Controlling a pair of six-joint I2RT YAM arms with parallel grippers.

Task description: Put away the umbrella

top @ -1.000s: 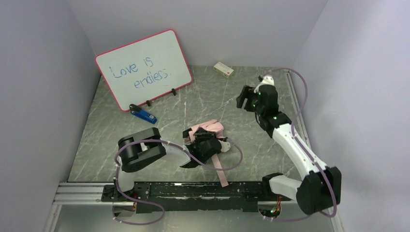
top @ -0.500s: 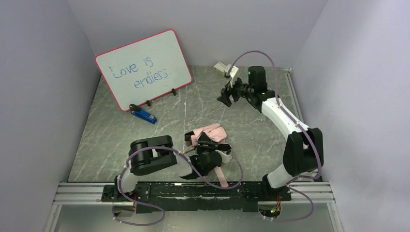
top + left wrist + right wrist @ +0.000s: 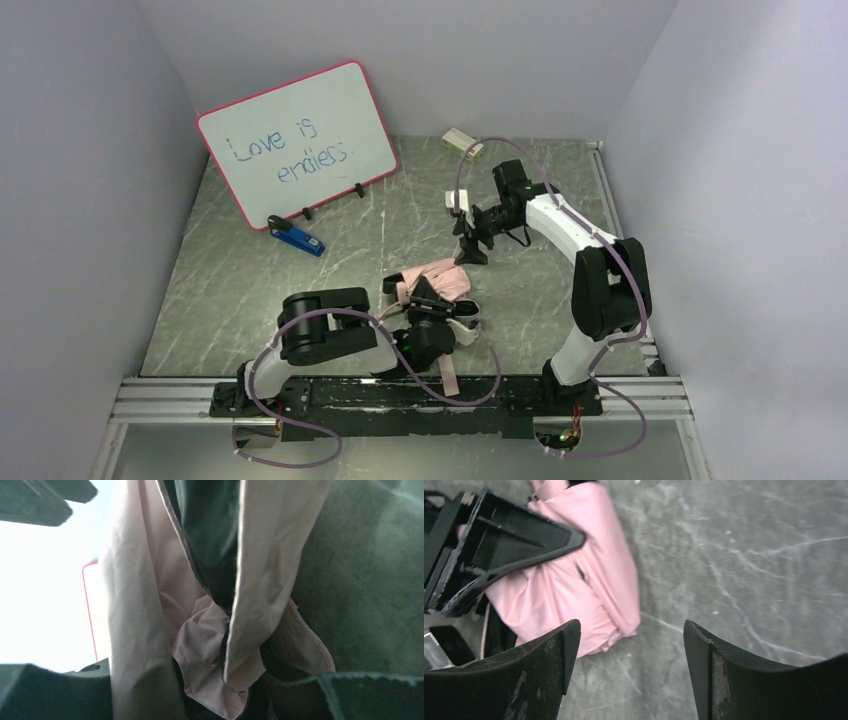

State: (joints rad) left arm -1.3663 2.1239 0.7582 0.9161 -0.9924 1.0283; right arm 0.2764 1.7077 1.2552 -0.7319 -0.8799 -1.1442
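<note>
Two arms sit at the near edge of a grey marbled tabletop (image 3: 240, 290), pale walls around. Left gripper (image 3: 424, 296) clamps the umbrella (image 3: 445, 276) mid-table: folded, crumpled pale pink canopy, black lining. Right gripper (image 3: 468, 250) hovers just beyond, jaws wide, empty. Whiteboard (image 3: 300, 140) at back.

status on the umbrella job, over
Left gripper shut on the umbrella, bunched canopy in its jaws. Right gripper open and empty, hovering just beyond the umbrella. Nothing between them.
</note>
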